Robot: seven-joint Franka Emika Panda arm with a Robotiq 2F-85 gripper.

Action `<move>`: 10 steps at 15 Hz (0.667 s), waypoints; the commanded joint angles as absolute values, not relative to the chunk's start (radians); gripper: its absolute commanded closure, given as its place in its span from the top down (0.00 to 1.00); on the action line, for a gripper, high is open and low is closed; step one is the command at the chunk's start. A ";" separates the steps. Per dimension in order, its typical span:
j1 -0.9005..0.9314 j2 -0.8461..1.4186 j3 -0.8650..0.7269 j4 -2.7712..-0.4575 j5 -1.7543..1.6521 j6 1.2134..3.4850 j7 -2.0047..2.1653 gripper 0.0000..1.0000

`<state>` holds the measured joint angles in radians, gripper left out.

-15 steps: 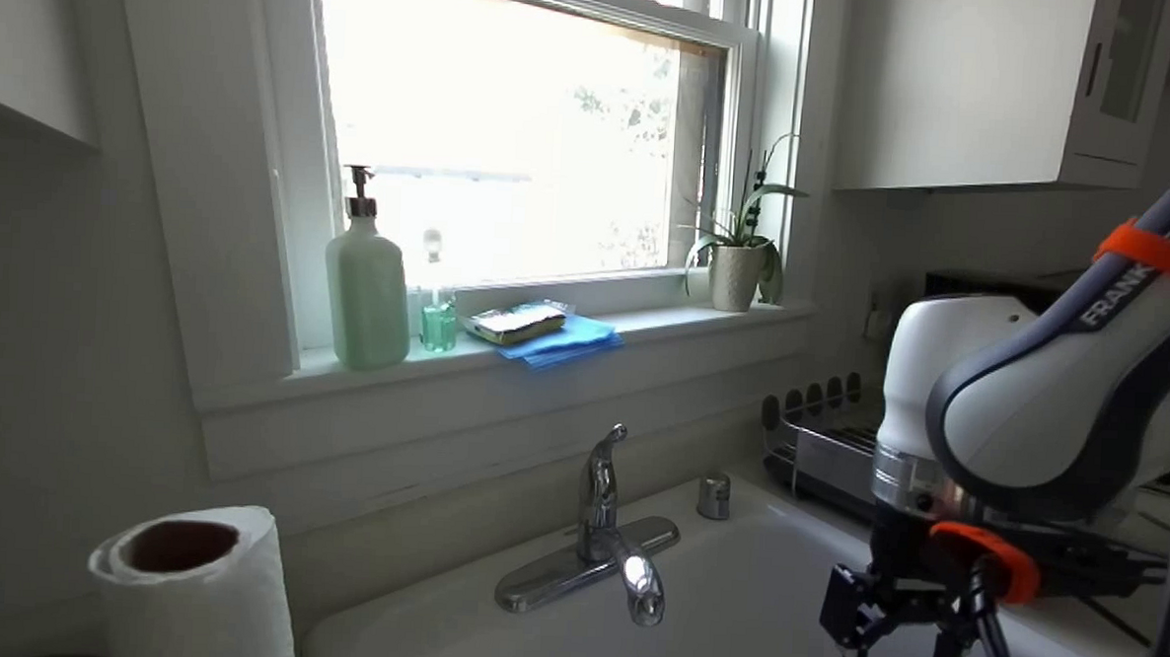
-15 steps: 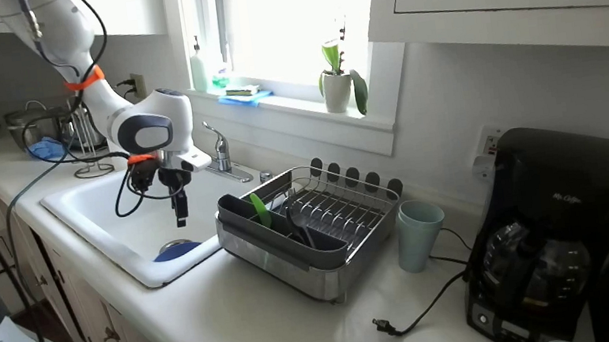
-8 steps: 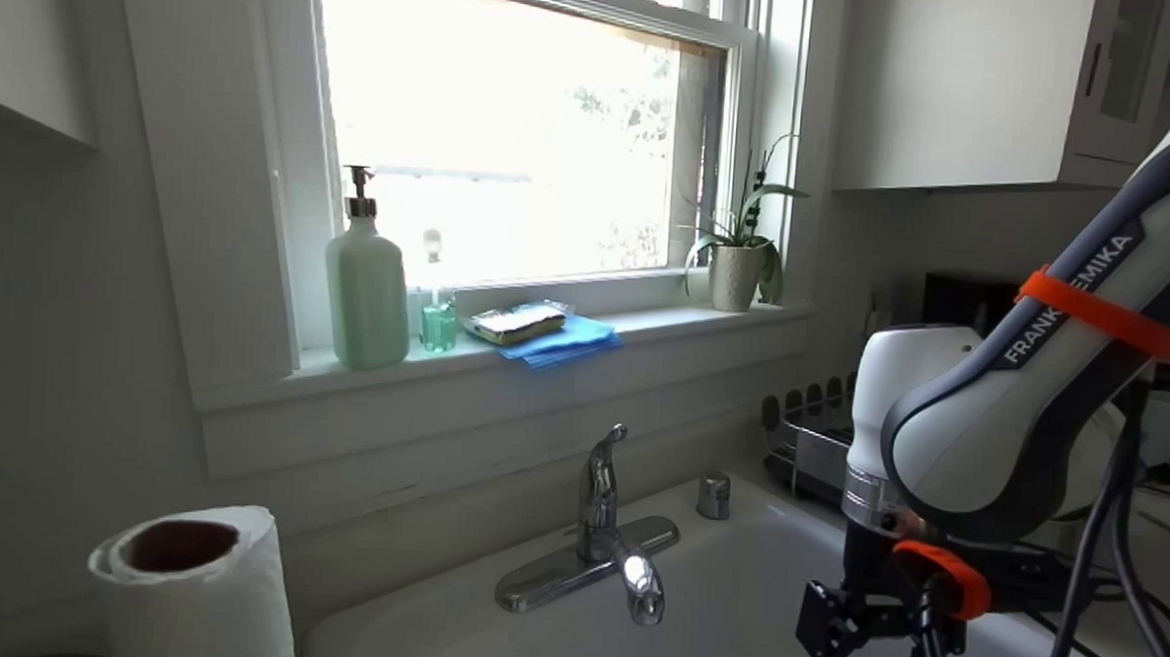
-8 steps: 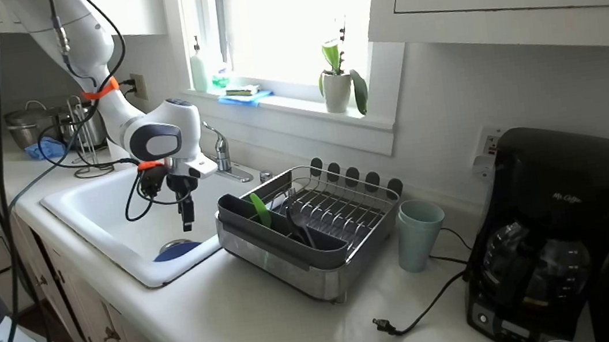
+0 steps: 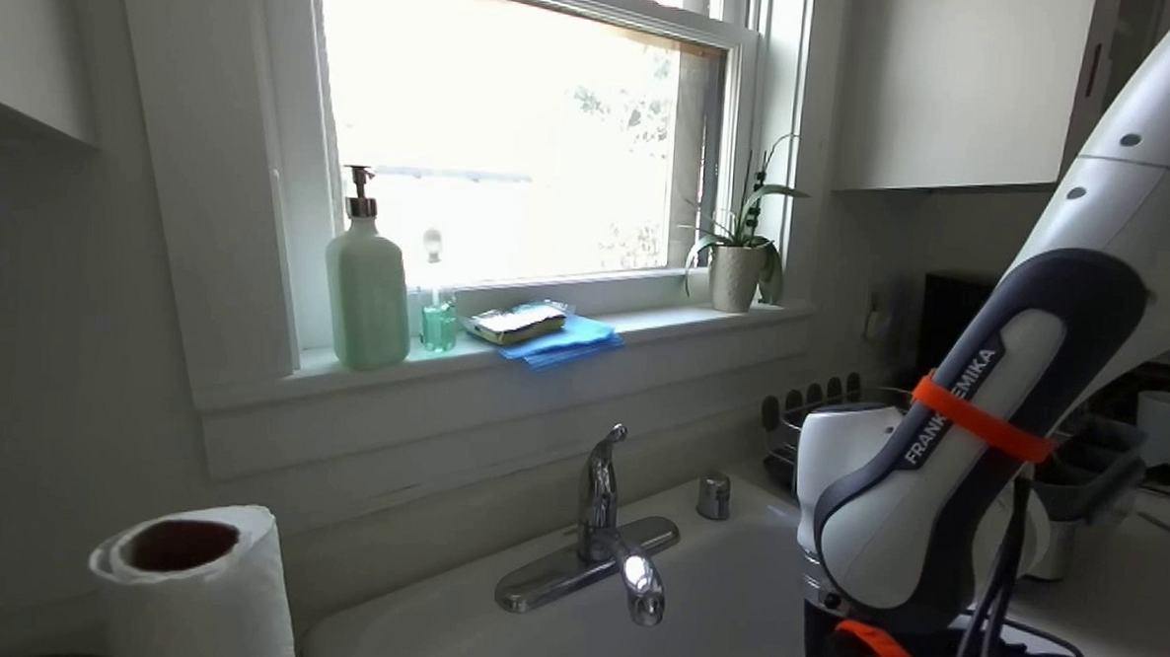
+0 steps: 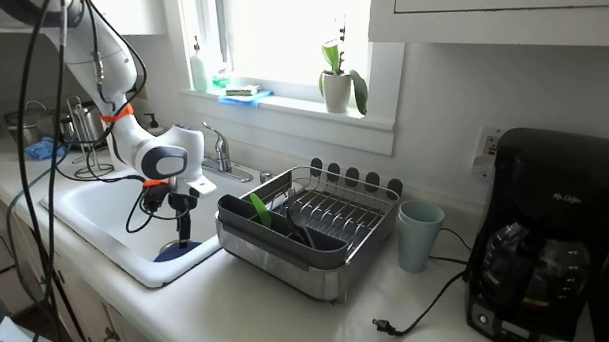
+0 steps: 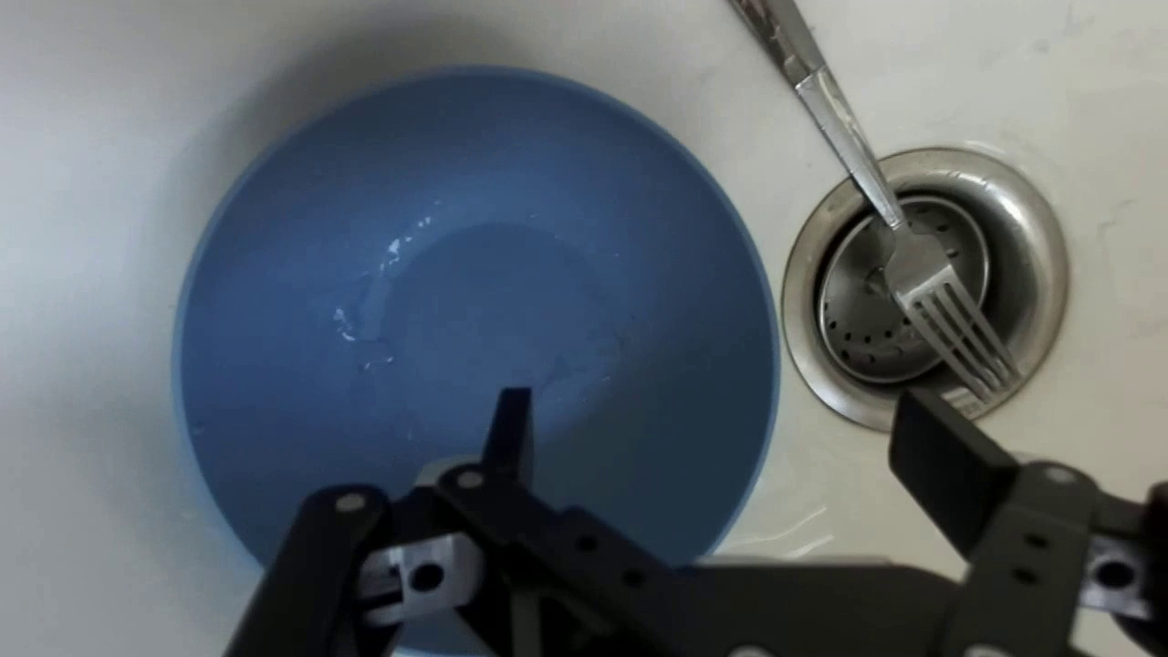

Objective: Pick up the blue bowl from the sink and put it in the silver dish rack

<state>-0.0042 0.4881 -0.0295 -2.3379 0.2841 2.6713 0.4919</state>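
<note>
The blue bowl [image 7: 474,301] sits upright in the white sink [image 6: 177,271], beside the drain. Its inside shows fully in the wrist view except where the gripper covers the lower part. In an exterior view only a piece of the bowl [image 6: 166,255] shows above the sink rim. My gripper [image 7: 716,411] is open and empty. One finger [image 7: 511,433] is over the bowl's inside, the other [image 7: 949,465] is outside its rim, so the rim runs between them. I cannot tell the remaining height. The silver dish rack [image 6: 288,277] stands right of the sink.
A fork [image 7: 849,137] lies across the drain [image 7: 867,351]. The chrome faucet [image 5: 597,507] rises at the sink's back edge. The rack holds a green utensil [image 6: 260,210] and other utensils. Blue-green cups [image 6: 417,238] and a coffee maker [image 6: 572,173] stand beyond it.
My arm has moved down, bringing the gripper from above the sink to the bowl. In an exterior view it has also shifted left, and its fingers have dropped out of the frame. The bowl has not moved.
</note>
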 commanded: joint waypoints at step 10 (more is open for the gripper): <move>0.000 0.770 -0.026 -2.028 0.340 2.678 0.486 0.42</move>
<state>0.0003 0.7293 -0.0195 -2.0918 0.3203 2.7009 0.4953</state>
